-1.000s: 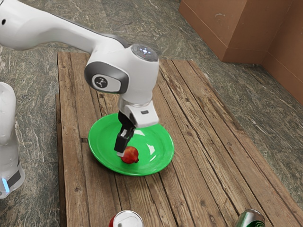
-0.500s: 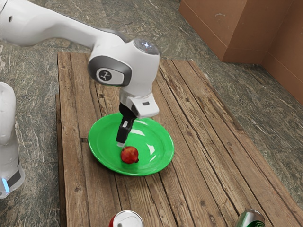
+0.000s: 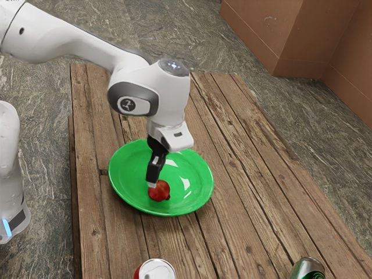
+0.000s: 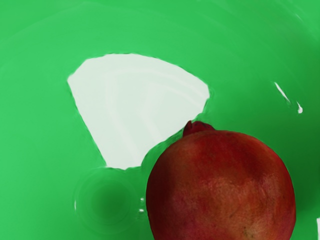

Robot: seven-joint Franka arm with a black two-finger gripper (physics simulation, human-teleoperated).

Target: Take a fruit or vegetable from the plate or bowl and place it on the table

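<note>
1. Seen from the arm's side: a table (image 3: 250,174) of weathered wooden planks, with a round, glossy green plate (image 3: 129,168) on top, close to the long edge on the exterior view's left.
2. Resting on the plate, between its middle and the rim on the cans' side: a single red pomegranate (image 3: 160,190).
3. Coming in from the exterior view's upper left and bending down over the plate: a white and grey arm (image 3: 75,40), ending in a black gripper (image 3: 152,185) with a pale tip.
4. At the pomegranate's upper-left side in the exterior view: the gripper's tip, overlapping the fruit's outline. Impossible to tell whether touching.
5. Impossible to tell, too, whether released, clenched or grasping the fruit.
6. Seen from the hand, up close: smooth red skin with browner patches, a small pointed crown (image 4: 198,127), green plate all around the visible part, and a large white reflection (image 4: 135,100) beside the crown.
7. On the table past the plate, at the exterior view's lower edge and partly cut off: a red can (image 3: 157,269) with a silvery top and, well apart from it, nearer the long edge on the exterior view's right, a green can (image 3: 307,269).
</note>
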